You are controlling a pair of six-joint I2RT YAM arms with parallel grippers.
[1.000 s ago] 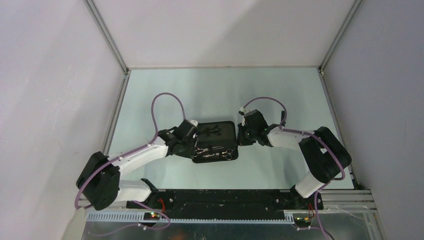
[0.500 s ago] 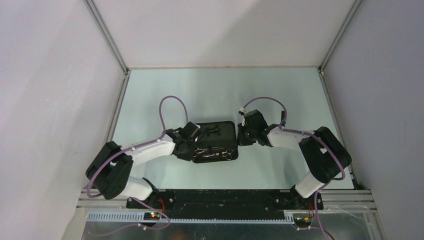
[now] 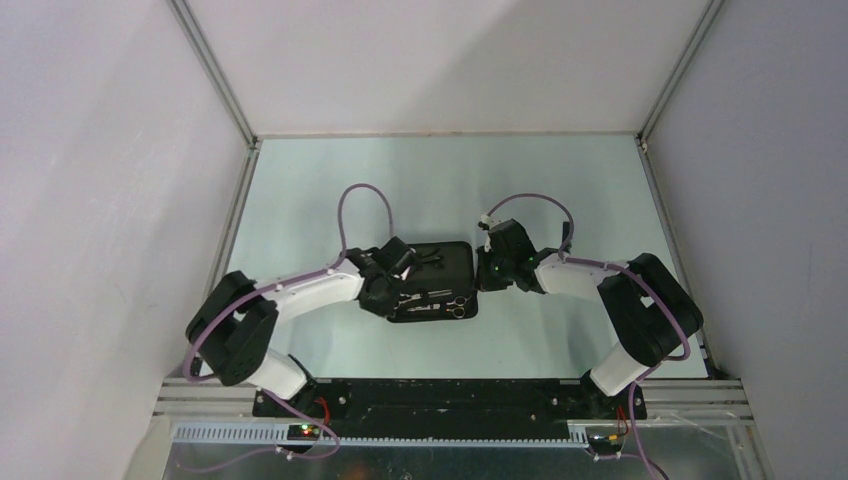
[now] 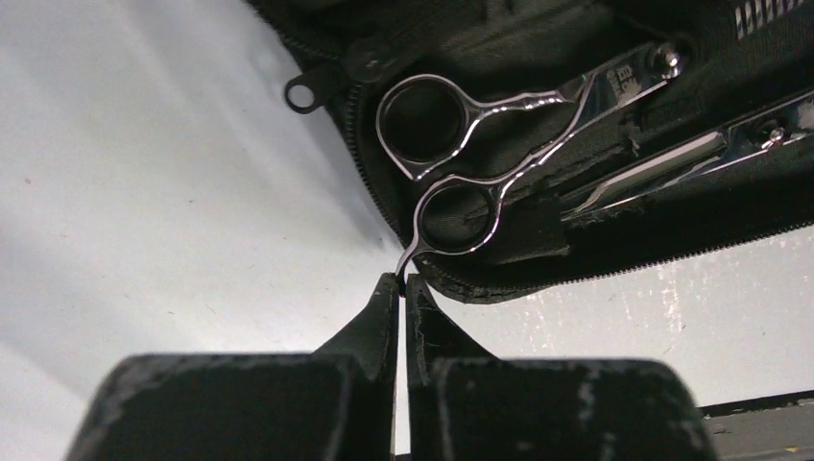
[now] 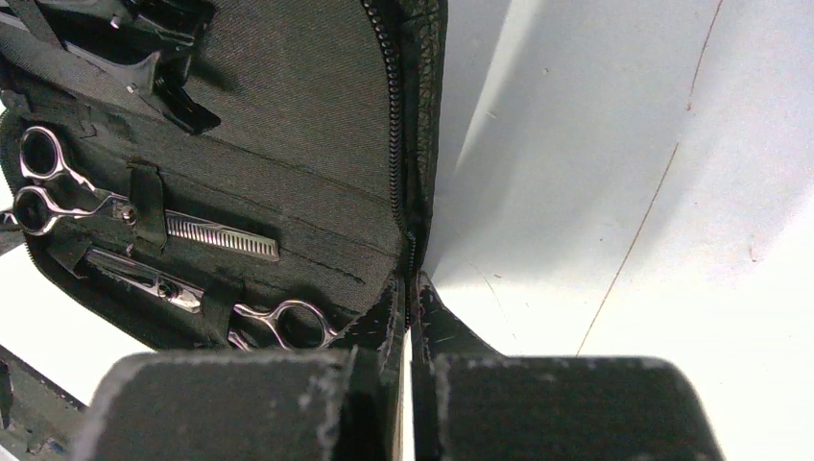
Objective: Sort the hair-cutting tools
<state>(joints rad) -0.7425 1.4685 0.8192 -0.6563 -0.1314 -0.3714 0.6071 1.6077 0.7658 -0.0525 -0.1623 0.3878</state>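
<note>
- While pinching the silver metal ring-handled scissors [image 4: 538, 96] in the black rectangular zip case [image 4: 662, 221], the left gripper [image 4: 402, 285] is clenched.
- At that case's edge, the right gripper [image 5: 411, 288] clamps it.

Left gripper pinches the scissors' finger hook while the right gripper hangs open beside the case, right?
No: the right wrist view shows the right gripper shut on the edge of the case. The left gripper does pinch the scissors by the finger hook.

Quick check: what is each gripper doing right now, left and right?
Left gripper: closed, pinching the finger-rest tip of the thinning scissors.
Right gripper: closed on the edge of the zip case.
</note>
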